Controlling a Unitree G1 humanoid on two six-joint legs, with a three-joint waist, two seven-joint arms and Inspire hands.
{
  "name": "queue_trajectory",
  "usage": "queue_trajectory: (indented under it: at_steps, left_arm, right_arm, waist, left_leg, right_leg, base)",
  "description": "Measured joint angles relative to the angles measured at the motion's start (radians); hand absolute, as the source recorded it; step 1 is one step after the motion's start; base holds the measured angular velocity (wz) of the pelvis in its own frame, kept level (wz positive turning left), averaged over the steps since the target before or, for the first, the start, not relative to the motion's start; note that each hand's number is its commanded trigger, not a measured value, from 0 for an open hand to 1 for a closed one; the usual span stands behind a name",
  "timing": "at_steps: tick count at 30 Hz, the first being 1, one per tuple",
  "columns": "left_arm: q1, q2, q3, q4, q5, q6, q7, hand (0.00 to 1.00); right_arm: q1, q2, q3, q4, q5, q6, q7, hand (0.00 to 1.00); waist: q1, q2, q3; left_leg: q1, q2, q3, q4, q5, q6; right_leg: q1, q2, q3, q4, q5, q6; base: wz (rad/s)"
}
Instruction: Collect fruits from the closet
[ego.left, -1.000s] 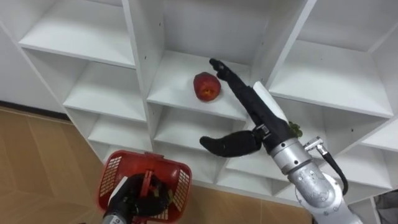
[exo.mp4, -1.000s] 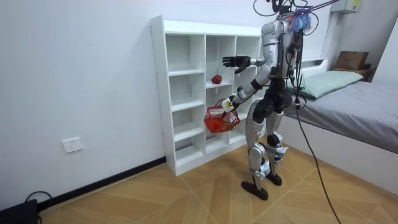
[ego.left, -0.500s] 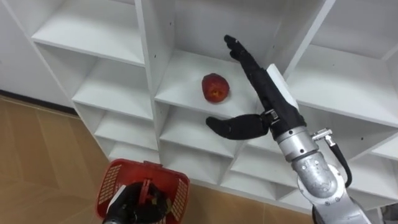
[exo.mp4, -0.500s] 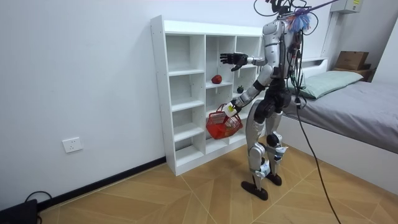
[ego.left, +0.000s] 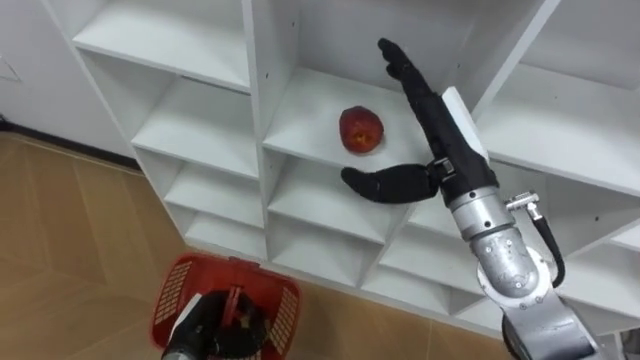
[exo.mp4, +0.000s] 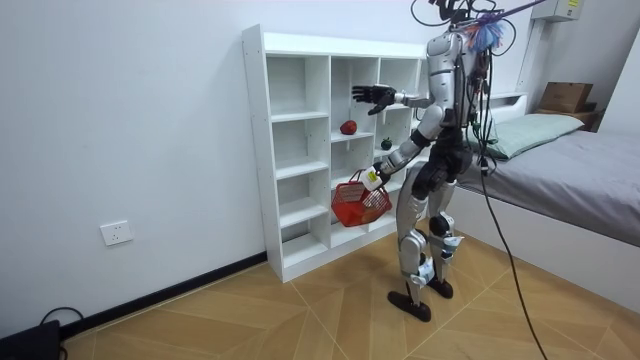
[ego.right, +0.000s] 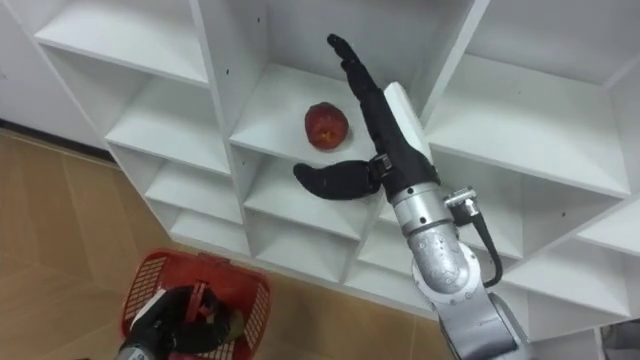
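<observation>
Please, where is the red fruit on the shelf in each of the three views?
Left eye view: the red fruit lies above centre, on a shelf.
Right eye view: upper centre.
Room view: small, just above centre.
Shared landmark: open right hand close by.

Bed, wall socket, parquet floor

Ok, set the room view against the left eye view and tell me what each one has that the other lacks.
The room view adds the robot standing upright before the white closet, a bed behind it and a wall socket. The left eye view adds detail: the right hand is open, fingers straight and thumb spread, beside the red fruit without touching it, and the left hand is curled round the red basket handle. Both share closet, fruit, basket and hands.
</observation>
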Motion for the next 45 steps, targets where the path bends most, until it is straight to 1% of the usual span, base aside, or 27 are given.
queue_trajectory:
  at_steps: [3,8,10,17,19,22,23,26,28,34,39,41,45]
  left_arm:
    - [-0.004,-0.006,0.000,-0.004,0.000,0.001,0.000,1.00]
    - [-0.022,-0.025,-0.001,-0.004,0.000,0.003,-0.004,1.00]
    - [-0.025,-0.030,-0.001,-0.004,0.000,0.003,-0.006,1.00]
    - [-0.027,-0.031,-0.002,-0.004,0.013,0.008,-0.008,1.00]
    - [-0.027,-0.031,-0.002,-0.004,0.014,0.008,-0.008,1.00]
    - [-0.029,-0.035,-0.002,-0.004,0.014,0.008,-0.008,1.00]
    - [-0.029,-0.035,-0.002,-0.002,0.012,0.008,-0.009,1.00]
    - [-0.029,-0.035,-0.003,0.001,0.014,0.009,-0.009,1.00]
    - [-0.029,-0.035,-0.003,0.001,0.017,0.009,-0.010,1.00]
    - [-0.029,-0.033,-0.011,0.004,0.010,0.010,-0.011,1.00]
    - [-0.038,-0.036,-0.011,0.008,0.009,0.016,-0.039,1.00]
    - [-0.052,-0.035,-0.011,0.017,0.009,0.017,-0.045,1.00]
    - [-0.056,-0.034,-0.013,0.018,0.009,0.017,-0.049,1.00]
  right_arm:
    - [-0.023,0.002,0.003,0.041,-0.001,0.000,-0.007,0.00]
    - [-0.032,0.003,0.003,0.093,-0.001,0.002,-0.008,0.00]
    - [-0.032,0.003,0.003,0.093,-0.002,0.001,-0.013,0.00]
    - [-0.070,0.003,0.000,0.134,-0.002,-0.003,-0.064,0.00]
    - [-0.071,0.003,-0.002,0.134,-0.002,-0.010,-0.075,0.00]
    - [-0.074,0.003,-0.027,0.143,-0.002,-0.023,-0.095,0.00]
    - [-0.093,0.003,-0.029,0.172,-0.001,-0.030,-0.113,0.00]
    - [-0.152,0.011,-0.029,0.258,0.003,-0.033,-0.131,0.00]
    - [-0.172,0.016,-0.029,0.292,0.002,-0.033,-0.132,0.00]
    - [-0.190,0.017,-0.029,0.344,-0.003,-0.038,-0.138,0.00]
    - [-0.239,0.020,-0.029,0.410,-0.006,-0.039,-0.153,0.00]
    - [-0.261,0.020,-0.030,0.442,-0.006,-0.038,-0.167,0.00]
    - [-0.266,0.020,-0.030,0.463,0.016,-0.038,-0.176,0.00]
  waist:
    - [0.008,0.001,-0.0007]
    - [0.037,0.003,-0.0014]
    - [0.041,0.003,-0.0017]
    - [0.040,0.005,-0.0030]
    - [0.040,0.006,-0.0032]
    - [0.036,0.006,-0.0032]
    - [0.035,0.006,-0.0032]
    - [0.034,0.006,-0.0030]
    - [0.034,0.006,-0.0027]
    - [0.040,-0.002,0.0026]
    - [0.045,-0.005,0.0067]
    - [0.049,-0.004,0.0069]
    - [0.049,-0.004,0.0072]
  left_leg:
    - [-0.001,0.000,-0.004,0.002,0.000,0.000]
    - [-0.005,-0.001,-0.007,0.007,0.000,0.000]
    - [-0.009,-0.001,-0.009,0.014,0.000,0.000]
    - [-0.025,-0.002,-0.018,0.022,0.001,0.001]
    - [-0.027,-0.003,-0.020,0.022,0.001,0.001]
    - [-0.035,-0.009,-0.033,0.020,0.004,0.003]
    - [-0.035,-0.015,-0.036,0.017,0.006,0.003]
    - [-0.035,-0.015,-0.037,0.015,0.007,0.004]
    - [-0.035,-0.015,-0.039,0.014,0.007,0.004]
    - [-0.037,-0.015,-0.041,0.010,0.007,0.005]
    - [-0.056,-0.016,-0.041,0.013,0.010,0.007]
    - [-0.073,-0.017,-0.044,0.018,0.011,0.008]
    - [-0.080,-0.020,-0.048,0.016,0.011,0.009]
  right_leg:
    - [0.000,0.000,0.000,0.004,0.000,0.000]
    - [-0.003,-0.005,-0.001,0.006,0.000,0.000]
    - [-0.004,-0.005,-0.002,0.007,-0.001,0.000]
    - [-0.015,-0.004,-0.004,0.011,0.000,0.000]
    - [-0.016,-0.003,-0.008,0.010,0.000,0.000]
    - [-0.019,-0.005,-0.021,0.009,-0.001,0.000]
    - [-0.019,-0.007,-0.024,0.009,-0.001,0.001]
    - [-0.018,-0.008,-0.025,0.008,-0.002,0.002]
    - [-0.018,-0.009,-0.026,0.008,-0.002,0.002]
    - [-0.018,-0.011,-0.026,0.008,-0.003,0.004]
    - [-0.035,-0.011,-0.028,0.008,-0.003,0.004]
    - [-0.050,-0.011,-0.028,0.010,-0.003,0.004]
    - [-0.056,-0.014,-0.032,0.012,-0.003,0.005]
  base:
    - [0.01]
    - [0.00]
    - [0.02]
    - [0.02]
    - [0.04]
    - [0.12]
    - [0.07]
    - [0.03]
    - [0.03]
    - [0.01]
    - [0.01]
    - [0.04]
    - [0.04]
